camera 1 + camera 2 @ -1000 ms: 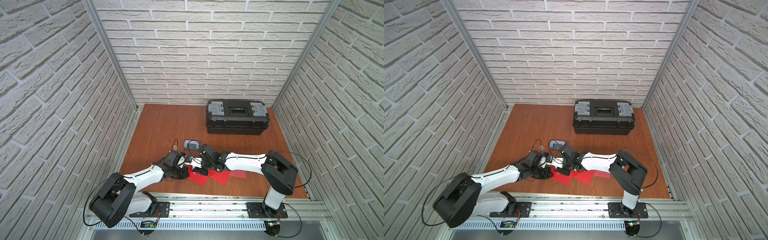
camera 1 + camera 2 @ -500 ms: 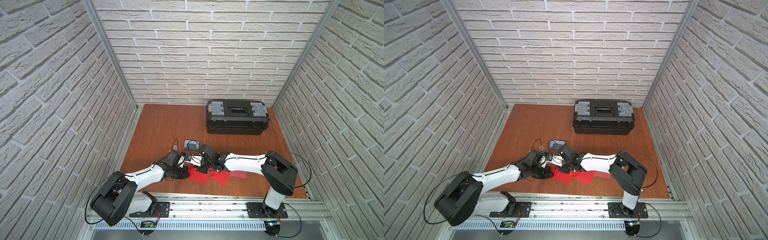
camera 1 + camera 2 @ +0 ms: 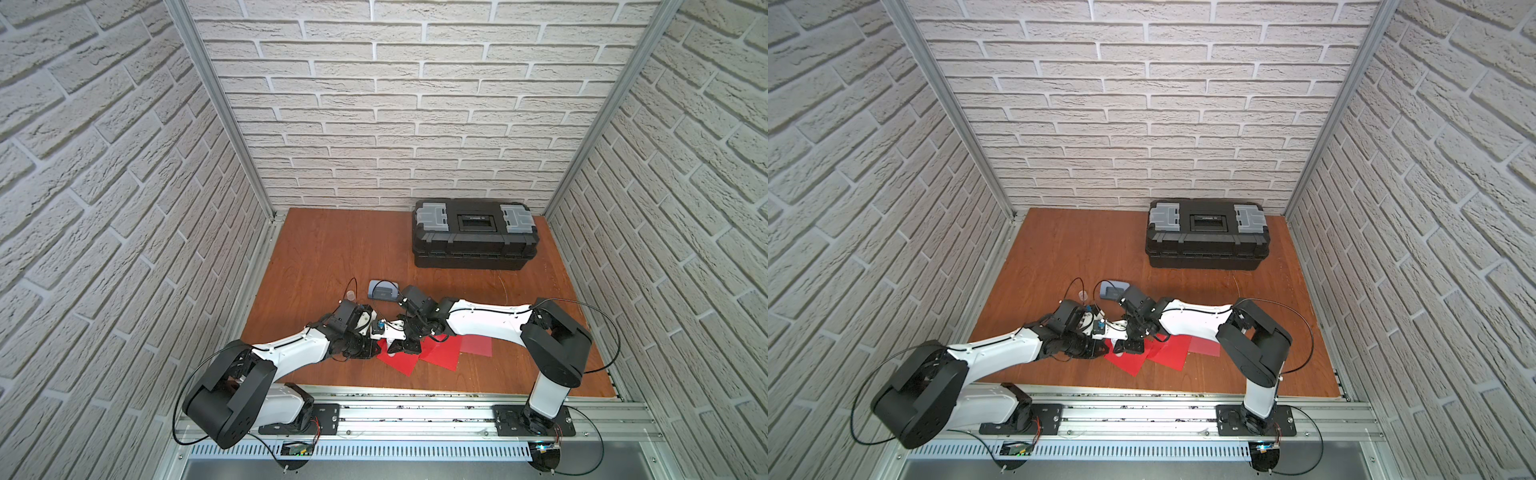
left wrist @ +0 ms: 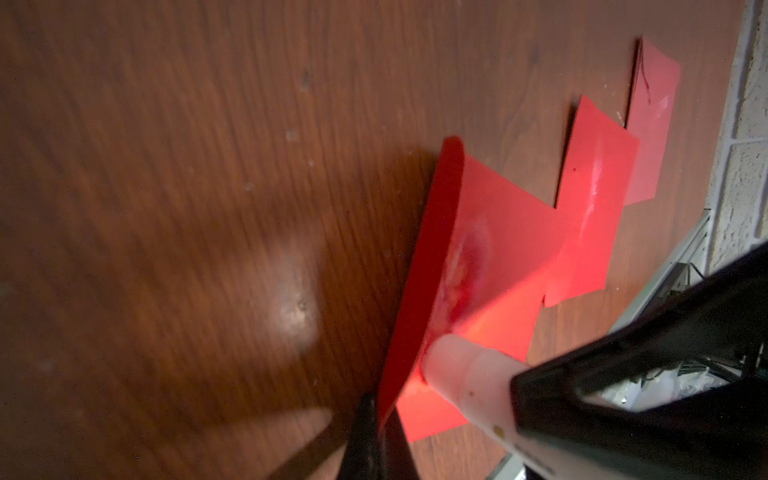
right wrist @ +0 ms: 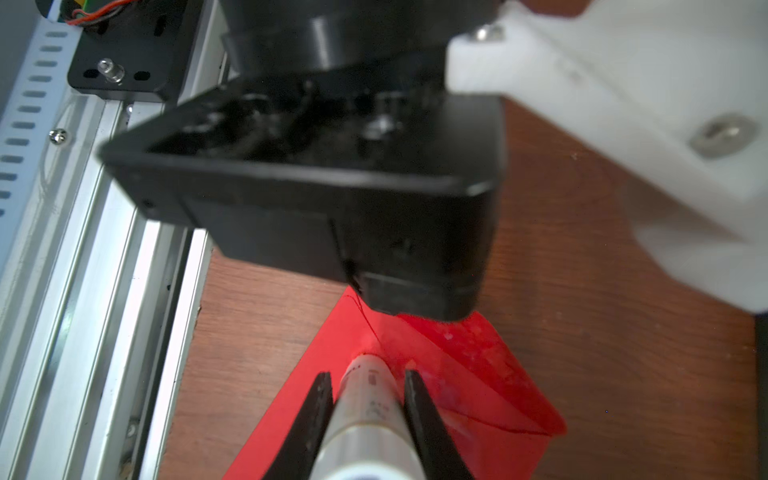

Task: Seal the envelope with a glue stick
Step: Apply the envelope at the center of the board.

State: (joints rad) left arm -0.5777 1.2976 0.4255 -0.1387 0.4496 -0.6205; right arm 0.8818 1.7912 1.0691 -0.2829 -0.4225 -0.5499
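Finding the glue stick clamped across its barrel in the right jaws, closed tight on it, long axis running straight out from the jaws, tip down on the envelope inside the flap fold. Recording the left jaws pinched shut on that envelope's raised flap, just beside the tip. Judging a stroke along the fold as next: crowded by the left arm on one side of the envelope, open toward two more red envelopes overlapped beyond it. Hole punch and toolbox behind the envelope, well apart.
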